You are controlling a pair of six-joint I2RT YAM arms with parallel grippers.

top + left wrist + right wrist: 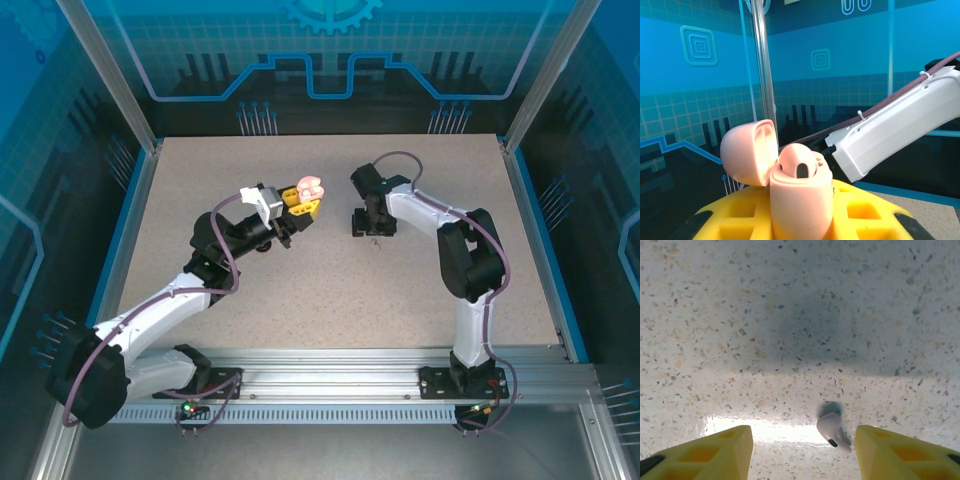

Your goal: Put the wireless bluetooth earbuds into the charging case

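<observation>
Progress: one earbud (797, 162) sits in the open case (800, 200) | left fingers (870, 215) clamped on the case | loose earbud (832, 430) on the worktop (790, 315) right of the case, between parted right fingers (715, 450), ungripped, apparently next to insert.

OVERHEAD AND UP CLOSE: From above and behind the arm bases (205, 385), the top external camera looks down and forward over the whole speckled table (330, 300), as far as the blue wall (330, 70). The left wrist camera sits just behind the left gripper (303, 205) and faces almost level toward that wall. It is very near the pink charging case (800, 200), with the right arm (890, 130) crossing at right. The right wrist camera points straight down, close to the tabletop, at a pale earbud (832, 429) between the fingers of the right gripper (802, 450). The case and right arm also appear in the overhead view.
</observation>
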